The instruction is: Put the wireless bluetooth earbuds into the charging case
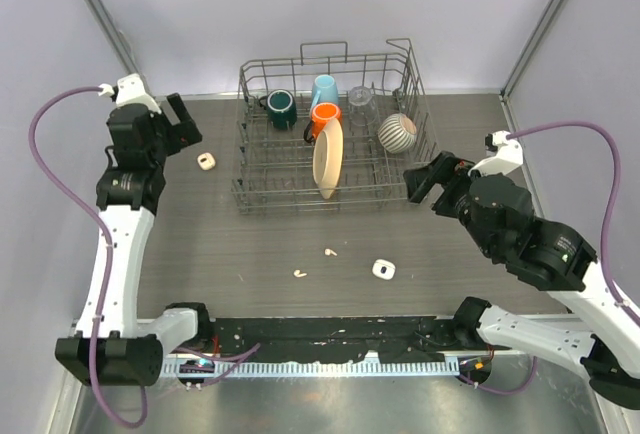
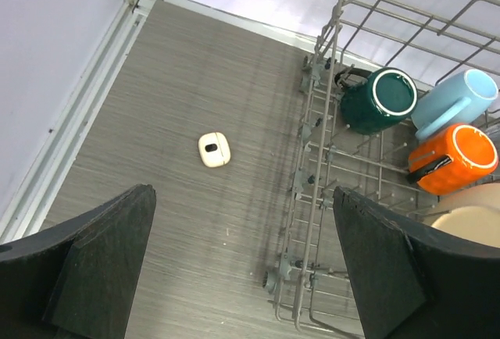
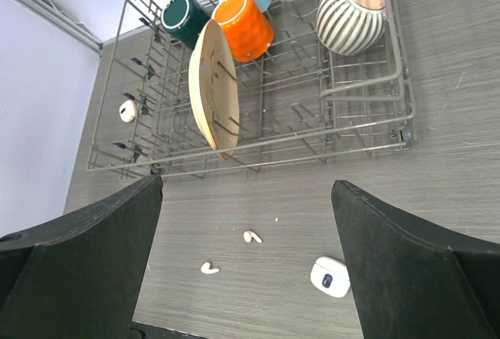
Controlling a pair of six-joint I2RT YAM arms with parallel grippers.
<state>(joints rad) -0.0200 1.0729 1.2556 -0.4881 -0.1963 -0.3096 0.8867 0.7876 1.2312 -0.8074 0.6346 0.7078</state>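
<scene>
White and tiny, the far earbud (image 1: 329, 251) lies loose on the grey wood-grain table (image 1: 200, 254), in front of the dish rack (image 1: 250, 84). The near earbud (image 1: 300, 273) lies a little closer to the arm bases and further left. Neither sits in a case. Just right of them, apart from both, rests the white charging case (image 1: 384, 269), flat on the table. The cream charging case (image 1: 206, 161) lies well apart from them, beside the rack's left wall.

The right gripper (image 1: 428, 176) hangs in the air by the rack's right end, its 2 fingers spread wide, clamping nothing and touching nothing; its wrist view looks down between them on both earbuds and the white case. The left gripper (image 1: 184, 122) hovers at the far left, fingers likewise fully apart and bare, with the cream case below it.

In the rack stand a green mug (image 1: 281, 106), a blue cup (image 1: 323, 89), an orange mug (image 1: 325, 114), a clear glass (image 1: 360, 102), a striped bowl (image 1: 398, 134) and an upright cream plate (image 1: 328, 159)
</scene>
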